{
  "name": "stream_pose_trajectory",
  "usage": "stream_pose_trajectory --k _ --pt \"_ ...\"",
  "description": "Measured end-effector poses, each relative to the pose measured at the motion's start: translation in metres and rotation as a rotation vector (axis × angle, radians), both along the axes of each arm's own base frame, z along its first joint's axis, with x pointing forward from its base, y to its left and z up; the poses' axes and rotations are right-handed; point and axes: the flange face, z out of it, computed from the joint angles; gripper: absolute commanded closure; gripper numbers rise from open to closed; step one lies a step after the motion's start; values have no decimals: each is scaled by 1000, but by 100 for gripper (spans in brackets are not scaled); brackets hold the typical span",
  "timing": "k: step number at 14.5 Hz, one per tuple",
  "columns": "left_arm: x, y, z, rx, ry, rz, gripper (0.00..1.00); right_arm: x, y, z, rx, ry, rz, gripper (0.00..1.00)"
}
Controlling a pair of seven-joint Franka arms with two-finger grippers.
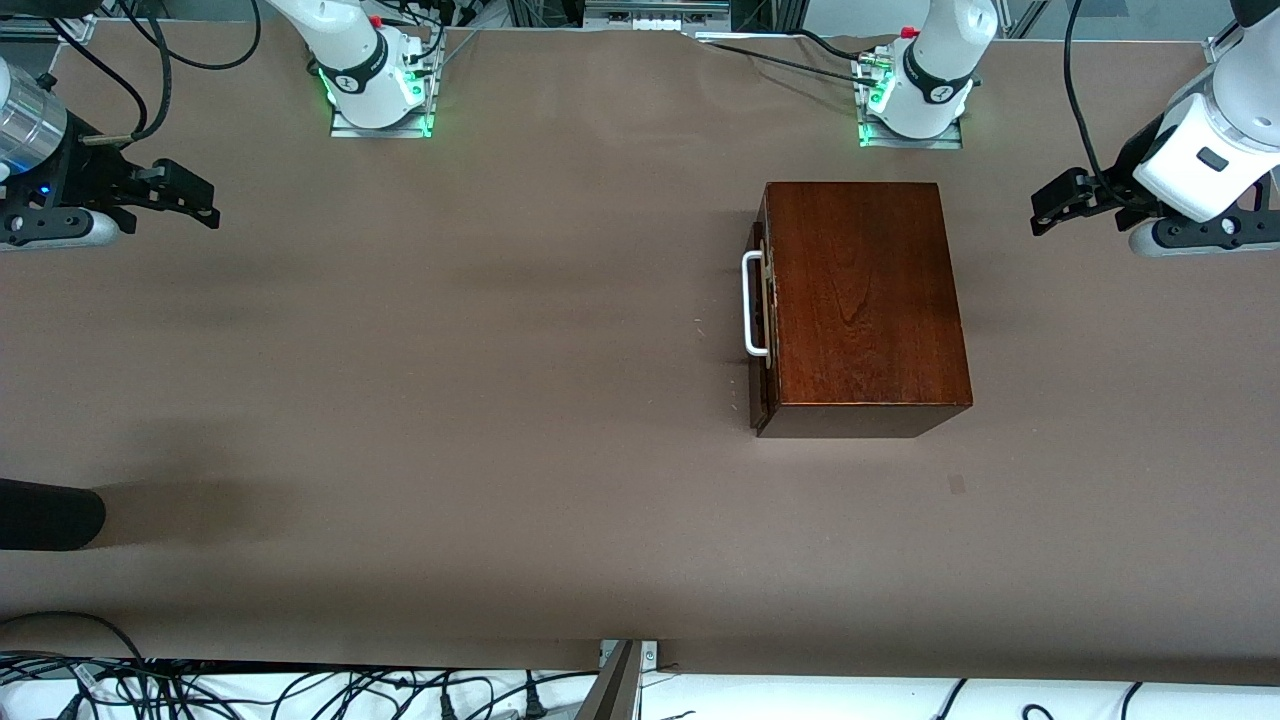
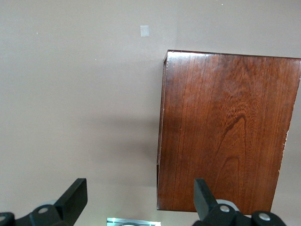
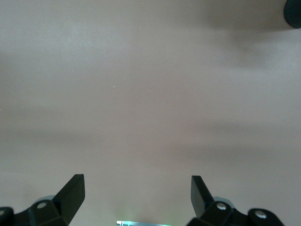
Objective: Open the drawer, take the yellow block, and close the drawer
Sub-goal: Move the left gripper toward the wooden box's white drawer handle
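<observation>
The drawer [image 1: 757, 305] is shut. Left hand [image 1: 1045, 212] and right hand [image 1: 205, 205] wait above the worktop [image 1: 500, 400], wide open, empty.

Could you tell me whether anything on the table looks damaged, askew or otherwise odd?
Nothing stands out. The wooden box sits flat with its drawer shut, and the left gripper and right gripper wait open above the table's ends.

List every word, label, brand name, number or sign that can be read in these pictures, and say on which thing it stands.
None can be read.
Wooden box: only wood grain, no writing.
Round marks on the arm bases: too small to read.
Pale square on the table: blank.
</observation>
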Motion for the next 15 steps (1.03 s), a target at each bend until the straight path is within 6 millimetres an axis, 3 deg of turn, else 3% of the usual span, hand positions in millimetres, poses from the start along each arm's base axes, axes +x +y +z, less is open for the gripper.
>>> stream_pose_trajectory --k 15 --pt "-3 1 7 -3 -14 -8 0 -1 0 3 0 -9 0 0"
